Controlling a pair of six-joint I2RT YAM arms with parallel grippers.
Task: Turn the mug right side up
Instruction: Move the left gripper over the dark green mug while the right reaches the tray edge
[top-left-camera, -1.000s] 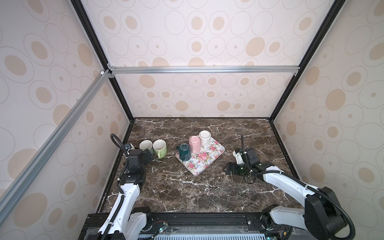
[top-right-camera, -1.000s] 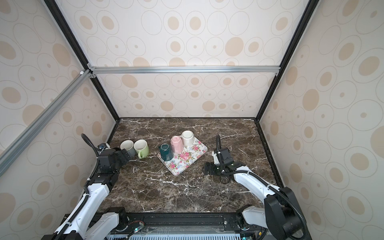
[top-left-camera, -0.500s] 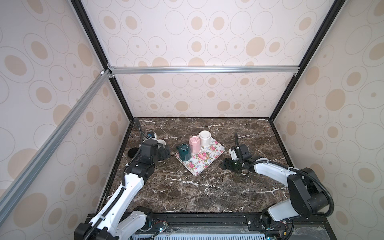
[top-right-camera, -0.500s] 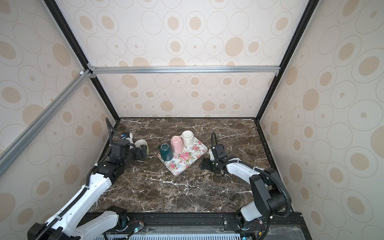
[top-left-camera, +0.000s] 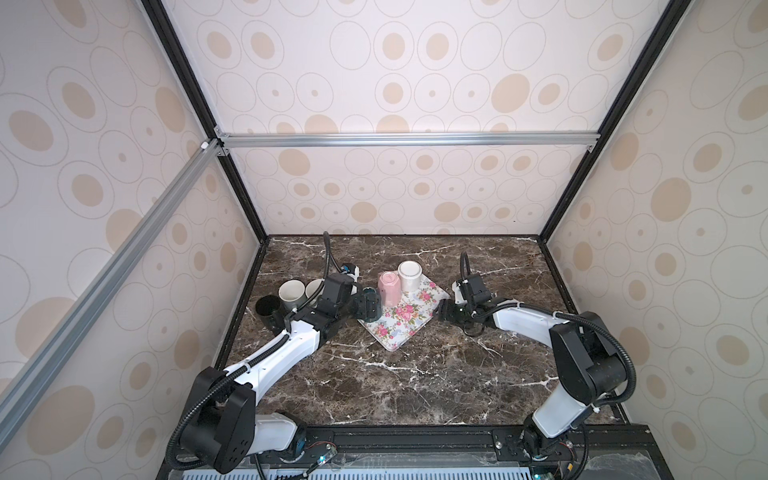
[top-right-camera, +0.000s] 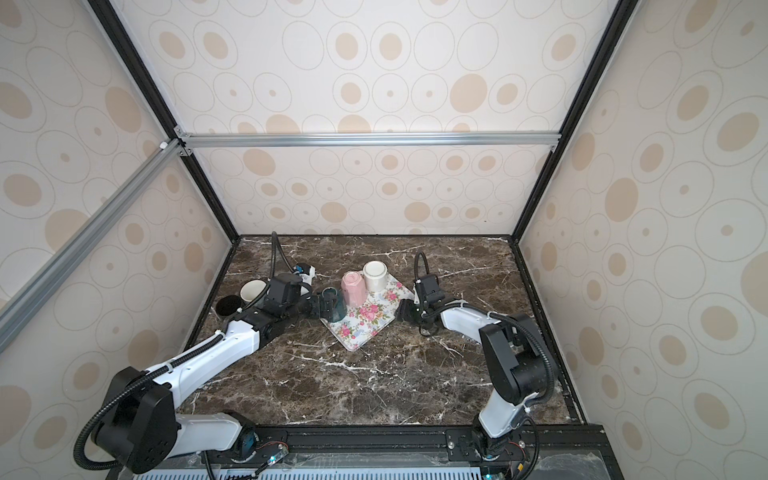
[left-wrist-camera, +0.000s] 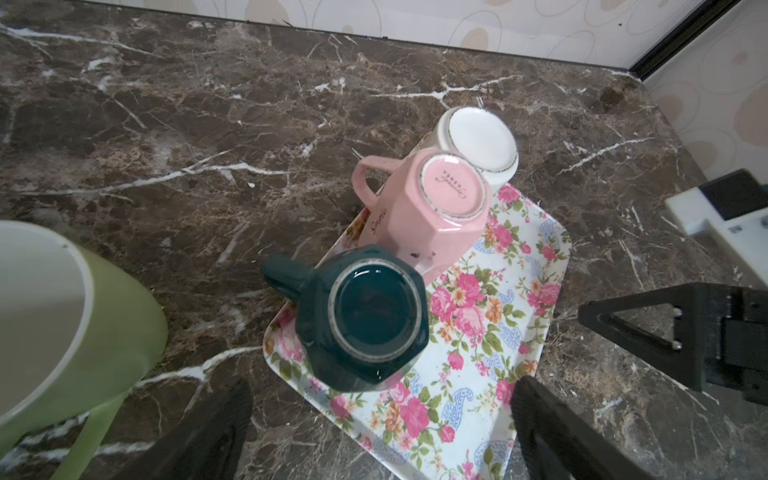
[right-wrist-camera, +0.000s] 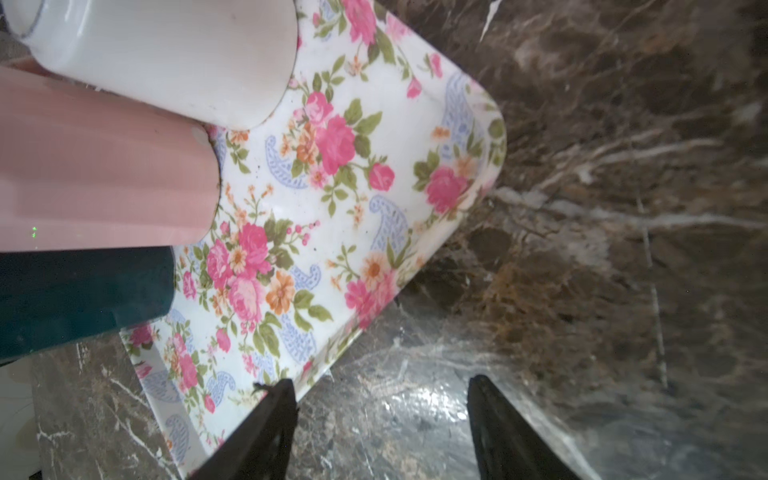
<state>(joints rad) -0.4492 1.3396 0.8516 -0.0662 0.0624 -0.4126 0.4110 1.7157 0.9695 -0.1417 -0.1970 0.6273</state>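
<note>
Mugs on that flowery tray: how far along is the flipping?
Looks done: black mug, cream mug and green mug stand mouth-up beside the tray. In hand: the left arm's open jaws face the teal mug, not gripping yet. Left: teal, pink mug and white mug all sit bottom-up on the tray.

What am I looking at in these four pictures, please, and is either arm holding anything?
Two white robot arms work at a marble table. Two pictures look down from above, side by side; the other two come from a camera on each arm's wrist. On a flowered tray three mugs stand upside down: a dark green mug, a pink mug and a white mug. Beside the tray a green mug, a cream mug and a black mug stand upright. The left tool is open, right by the dark green mug. The right tool, jaws apart, is at the tray's edge. Neither holds anything.
</note>
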